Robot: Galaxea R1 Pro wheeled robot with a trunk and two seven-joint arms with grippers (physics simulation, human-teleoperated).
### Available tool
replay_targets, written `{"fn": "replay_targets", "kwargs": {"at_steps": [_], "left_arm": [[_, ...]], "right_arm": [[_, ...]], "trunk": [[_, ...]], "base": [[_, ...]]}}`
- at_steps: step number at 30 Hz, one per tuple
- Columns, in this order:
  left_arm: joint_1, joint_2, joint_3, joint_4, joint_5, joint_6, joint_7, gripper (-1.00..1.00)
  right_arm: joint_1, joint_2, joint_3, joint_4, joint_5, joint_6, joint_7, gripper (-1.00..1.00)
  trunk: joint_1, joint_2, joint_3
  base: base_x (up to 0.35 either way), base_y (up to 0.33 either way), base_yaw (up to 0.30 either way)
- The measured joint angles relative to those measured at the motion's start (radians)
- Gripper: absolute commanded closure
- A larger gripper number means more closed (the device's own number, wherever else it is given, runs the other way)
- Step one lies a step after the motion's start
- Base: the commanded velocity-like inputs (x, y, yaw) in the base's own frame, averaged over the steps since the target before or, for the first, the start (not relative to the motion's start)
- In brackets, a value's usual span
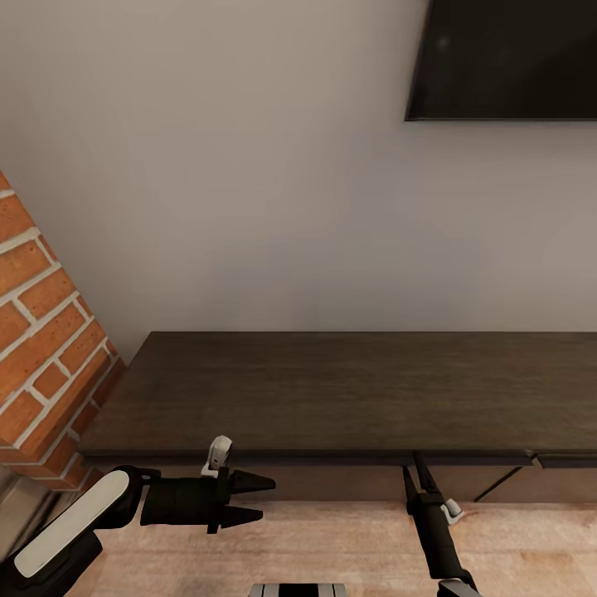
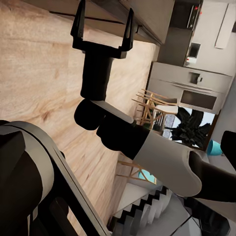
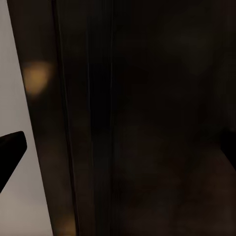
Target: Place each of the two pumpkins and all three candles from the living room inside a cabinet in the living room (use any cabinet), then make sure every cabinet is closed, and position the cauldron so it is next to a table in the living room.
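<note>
two grippers are in view at the long, low dark brown wood-grain cabinet (image 1: 348, 390), and neither carries anything. left gripper (image 1: 249, 499) hangs spread and empty out from the cabinet's front edge, fingers pointing sideways along it. right gripper (image 1: 417, 474) is pressed up to the front edge, its thin black fingers reaching toward a seam between the flat fronts; the left wrist view shows it (image 2: 102, 30) with fingers parted and nothing between them.

progress, as judged: no pumpkin, candle or cauldron can be found near either gripper, so whether any is already stowed cannot be told. the fronts just right of the right gripper look shut, but that gripper's place at the front edge suggests the work in hand is opening or closing a door. closing all fronts and siting the cauldron cannot be confirmed.

materials: cabinet top is matt, straight-grained and handleless. pale wood plank floor (image 1: 348, 547) lies below the grippers; a red brick pillar (image 1: 41, 332) stands left of the left gripper; a flat black screen (image 1: 506, 58) hangs on the plain grey wall above.
</note>
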Motion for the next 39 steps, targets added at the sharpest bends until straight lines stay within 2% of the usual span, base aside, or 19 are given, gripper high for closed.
{"fn": "replay_targets", "kwargs": {"at_steps": [7,11,17,38,39], "left_arm": [[0.000,0.000,0.001,0.001,0.000,0.000,0.000,-1.00],[0.000,0.000,0.001,0.001,0.000,0.000,0.000,-1.00],[0.000,0.000,0.002,0.002,0.000,0.000,0.000,-1.00],[0.000,0.002,0.002,0.004,0.002,0.000,0.000,-1.00],[0.000,0.002,0.002,0.004,0.002,0.000,0.000,-1.00]], "right_arm": [[0.000,0.000,-0.001,0.000,0.000,0.000,0.001,-1.00],[-0.014,0.000,0.009,0.033,0.002,-0.001,0.020,-1.00],[-0.007,0.000,-0.013,0.030,0.000,0.000,0.027,-1.00],[-0.014,0.000,-0.015,0.039,0.000,0.000,0.027,-1.00],[-0.013,0.000,-0.014,0.039,0.000,0.000,0.027,1.00]], "trunk": [[0.000,0.000,0.000],[0.000,0.000,0.000],[0.000,0.000,0.000],[0.000,0.000,0.000],[0.000,0.000,0.000]], "base": [[0.002,0.001,0.000],[0.008,0.010,0.000],[0.027,0.036,0.000],[-0.004,0.007,0.000],[0.000,0.000,0.000]]}}
